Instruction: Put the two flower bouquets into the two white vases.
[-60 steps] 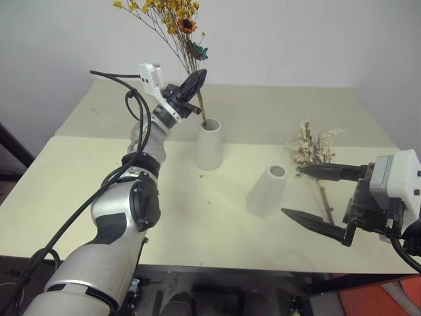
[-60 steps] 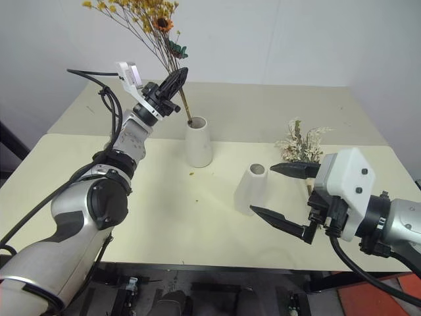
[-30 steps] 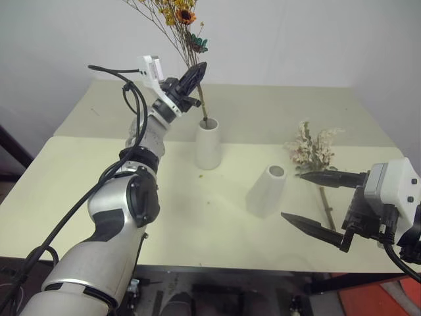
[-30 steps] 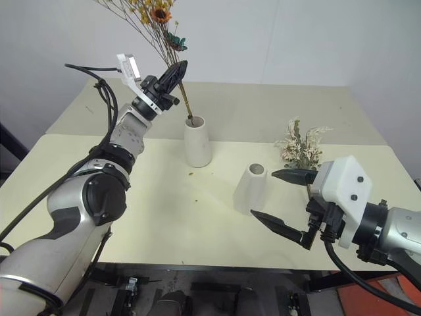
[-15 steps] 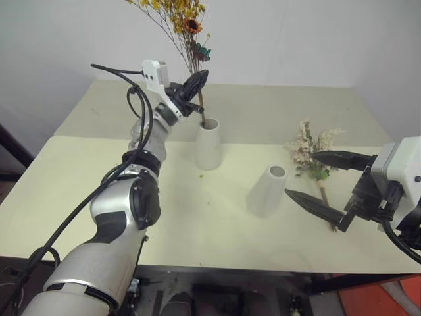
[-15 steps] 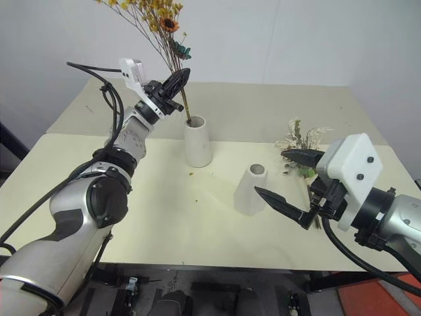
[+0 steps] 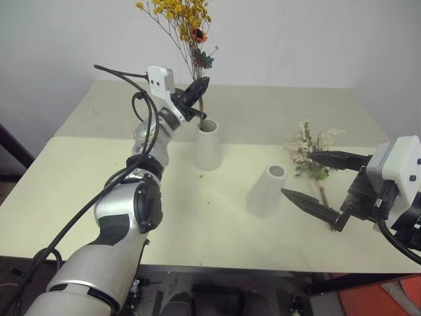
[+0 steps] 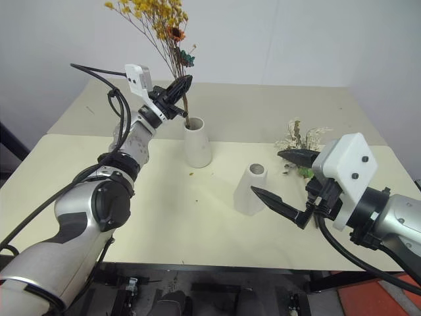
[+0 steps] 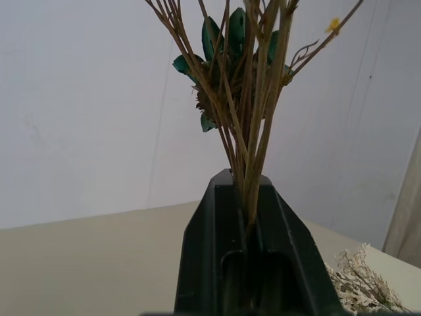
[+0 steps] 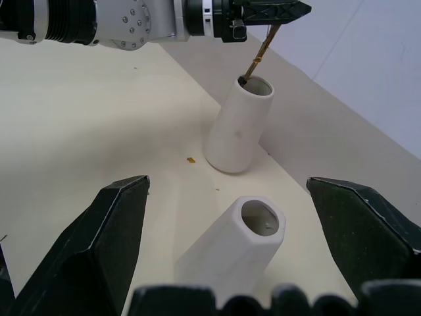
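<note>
On the pale yellow table [image 7: 99, 191], two white vases [image 7: 209, 143] stand.

stems [image 9: 253, 164]: lower ends hidden in far vase | blossoms cropped

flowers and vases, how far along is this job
Nearly half done: the yellow flowers have their stems down in the far vase, with the left end effector closed around the stems. The cream flowers lie on the table beside the empty near vase. The right end effector is open and holds nothing. Left to do: release the yellow flowers, then pick up the cream flowers and put them in the empty vase.
</note>
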Robot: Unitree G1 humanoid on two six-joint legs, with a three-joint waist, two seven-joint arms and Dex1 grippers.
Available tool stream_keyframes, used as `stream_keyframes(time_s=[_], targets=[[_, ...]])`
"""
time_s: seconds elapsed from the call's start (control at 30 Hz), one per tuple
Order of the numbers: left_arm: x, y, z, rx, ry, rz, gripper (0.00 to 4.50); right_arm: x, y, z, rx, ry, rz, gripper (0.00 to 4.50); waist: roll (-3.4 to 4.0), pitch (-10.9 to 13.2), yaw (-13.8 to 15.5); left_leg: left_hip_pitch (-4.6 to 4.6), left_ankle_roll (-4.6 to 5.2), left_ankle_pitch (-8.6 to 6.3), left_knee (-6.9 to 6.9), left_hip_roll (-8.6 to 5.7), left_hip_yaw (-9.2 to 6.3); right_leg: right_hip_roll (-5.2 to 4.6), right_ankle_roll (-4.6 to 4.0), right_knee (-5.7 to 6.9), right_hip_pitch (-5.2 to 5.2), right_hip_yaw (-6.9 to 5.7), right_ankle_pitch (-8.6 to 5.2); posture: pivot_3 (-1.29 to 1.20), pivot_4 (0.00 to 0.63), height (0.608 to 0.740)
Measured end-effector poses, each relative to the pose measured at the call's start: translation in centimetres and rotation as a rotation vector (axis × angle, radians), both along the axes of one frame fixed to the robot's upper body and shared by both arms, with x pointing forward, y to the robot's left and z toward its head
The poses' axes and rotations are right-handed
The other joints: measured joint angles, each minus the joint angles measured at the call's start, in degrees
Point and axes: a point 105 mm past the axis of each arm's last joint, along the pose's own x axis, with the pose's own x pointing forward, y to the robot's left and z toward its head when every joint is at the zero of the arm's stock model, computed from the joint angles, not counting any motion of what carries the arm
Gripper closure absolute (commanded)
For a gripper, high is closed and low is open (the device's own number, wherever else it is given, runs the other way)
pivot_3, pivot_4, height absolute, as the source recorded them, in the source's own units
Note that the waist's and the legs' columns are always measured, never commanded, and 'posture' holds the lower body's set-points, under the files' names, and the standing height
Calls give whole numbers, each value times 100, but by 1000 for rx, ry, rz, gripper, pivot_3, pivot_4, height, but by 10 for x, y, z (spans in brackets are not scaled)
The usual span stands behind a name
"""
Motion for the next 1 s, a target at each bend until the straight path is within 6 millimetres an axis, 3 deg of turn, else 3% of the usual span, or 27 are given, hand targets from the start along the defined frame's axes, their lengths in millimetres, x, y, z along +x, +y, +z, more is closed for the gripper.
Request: stream_keyframes(time_s=[0.13,0.37,0.7,1.0], targets=[[0,-3,-19,20,42,-10,2273,1,-1,-1,-5,1,-7,0,0,0,-3,-11,0,0,0,0,0,0,0,2,-10,-1,0,0,150,740],[-3,-5,-20,33,32,-50,161,2,-3,-3,-10,-2,-19,0,0,0,-1,-12,0,0,0,0,0,0,0,0,-9,-1,0,0,150,740],[-10,5,-21,48,5,-107,53,4,-3,-11,-17,18,-17,0,0,0,-8,-10,0,0,0,0,0,0,0,0,-9,-1,0,0,150,740],[-11,38,-38,169,36,-74,53,7,-6,-10,-15,13,-21,0,0,0,-22,-9,0,0,0,1,-1,2,0,1,-10,0,0,0,150,740]])
